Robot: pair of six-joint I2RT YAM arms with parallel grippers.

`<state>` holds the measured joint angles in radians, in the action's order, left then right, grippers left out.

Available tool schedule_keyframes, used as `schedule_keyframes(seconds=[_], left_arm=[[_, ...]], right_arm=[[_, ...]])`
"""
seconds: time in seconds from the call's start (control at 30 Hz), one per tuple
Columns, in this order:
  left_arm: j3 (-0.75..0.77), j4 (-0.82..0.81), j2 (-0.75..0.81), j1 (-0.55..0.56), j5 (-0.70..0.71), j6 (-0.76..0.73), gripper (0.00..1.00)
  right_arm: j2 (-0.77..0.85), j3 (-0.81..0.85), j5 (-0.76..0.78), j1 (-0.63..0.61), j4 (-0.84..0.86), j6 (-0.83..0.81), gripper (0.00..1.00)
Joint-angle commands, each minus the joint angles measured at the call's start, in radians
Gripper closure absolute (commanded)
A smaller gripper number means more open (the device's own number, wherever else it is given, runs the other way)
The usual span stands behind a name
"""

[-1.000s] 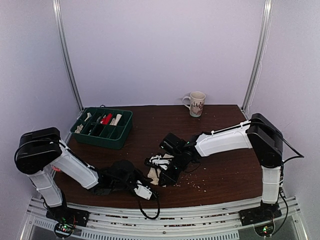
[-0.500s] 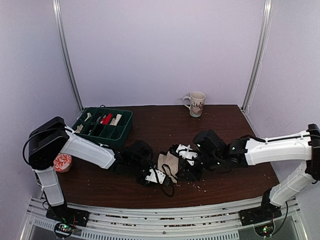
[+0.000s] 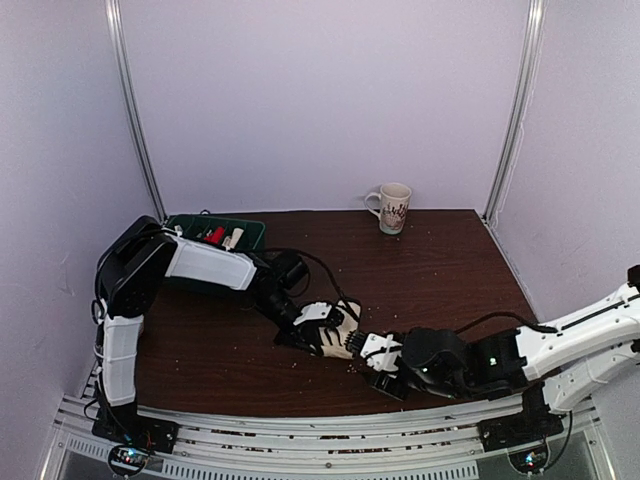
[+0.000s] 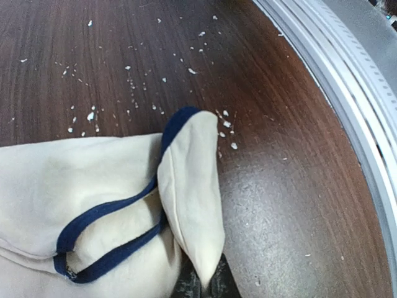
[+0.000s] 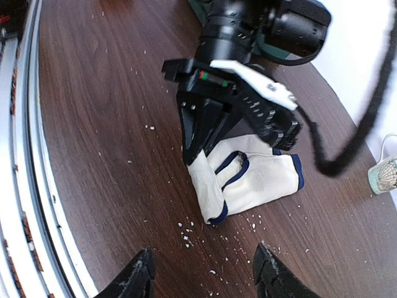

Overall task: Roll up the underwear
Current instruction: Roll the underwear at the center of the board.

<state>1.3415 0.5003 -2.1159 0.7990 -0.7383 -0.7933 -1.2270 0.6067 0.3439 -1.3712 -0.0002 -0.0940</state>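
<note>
Left jaws clenched on underwear (image 5: pixel 260 180) corner, tips largely hidden; right jaws released.

The dark wood-grain table (image 3: pixel 440 270) is the work surface. A white ceramic mug (image 3: pixel 391 208) with a printed pattern stands upright at the table's 12 to 1 o'clock edge, handle toward 9 o'clock. A green compartment tray (image 3: pixel 252 228) sits at 10 o'clock, partly hidden. A red item (image 3: pixel 214 236) and cream pieces (image 3: pixel 236 239) lie in its compartments. White crumbs (image 4: pixel 130 81) are scattered near 6 o'clock. An aluminium rail (image 3: pixel 330 445) runs along the near edge.
</note>
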Motion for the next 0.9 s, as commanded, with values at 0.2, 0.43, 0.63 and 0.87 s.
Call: schedule_keyframes(seconds=[0.2, 0.43, 0.63, 0.87], left_arm=[[0.074, 0.255, -0.14, -0.032, -0.086, 0.004, 1.0], [0.084, 0.278, -0.151, -0.04, -0.099, -0.009, 1.0], [0.094, 0.297, -0.162, -0.046, -0.117, -0.021, 1.0], [0.107, 0.312, -0.172, -0.057, -0.131, -0.028, 1.0]], right_arm=[[-0.443, 0.23, 0.308, -0.087, -0.012, -0.199, 0.43], [-0.619, 0.309, 0.375, -0.036, 0.005, -0.285, 0.42], [-0.674, 0.306, 0.36, -0.004, 0.033, -0.299, 0.56], [-0.717, 0.331, 0.326, 0.001, 0.011, -0.274, 0.84]])
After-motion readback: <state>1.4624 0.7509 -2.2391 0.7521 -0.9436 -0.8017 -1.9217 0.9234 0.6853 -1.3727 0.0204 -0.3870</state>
